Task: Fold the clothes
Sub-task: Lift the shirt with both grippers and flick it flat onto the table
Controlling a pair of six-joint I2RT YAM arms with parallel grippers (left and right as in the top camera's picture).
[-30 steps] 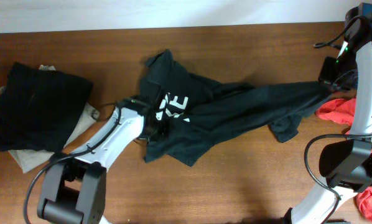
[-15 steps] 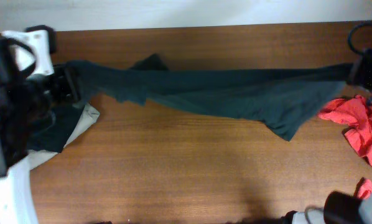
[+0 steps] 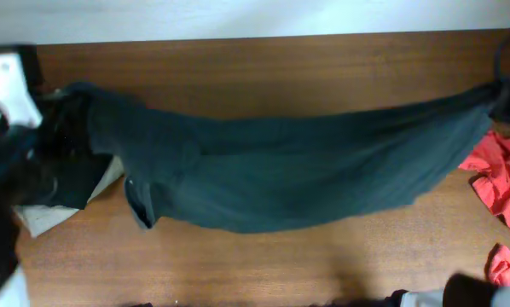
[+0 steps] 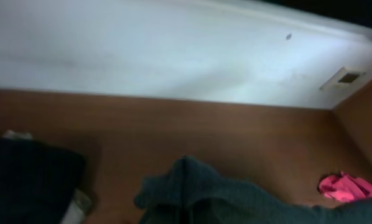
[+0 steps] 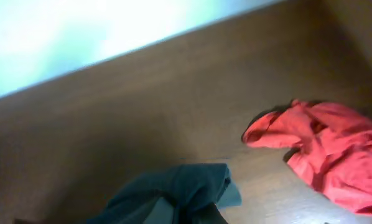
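Note:
The dark green-black T-shirt (image 3: 281,170) is stretched out across the table, held at both ends and sagging in the middle. My left gripper (image 3: 60,119) grips its left end; the arm is blurred. My right gripper (image 3: 504,92) grips its right end at the frame edge. In the left wrist view a bunched fold of the shirt (image 4: 189,190) sits at the jaws. In the right wrist view a bunched corner (image 5: 186,190) sits at the jaws. The fingers themselves are barely visible. The white chest mark is hidden.
A black garment (image 3: 72,183) lies on a beige one (image 3: 37,220) at the left, partly under the shirt. Red garments lie at the right edge (image 3: 498,175) and lower right (image 3: 504,264). The red one also shows in the right wrist view (image 5: 335,149).
The shirt went from a crumpled heap on the table to being pulled taut between both grippers. It now hangs wider and lower than half a second ago.

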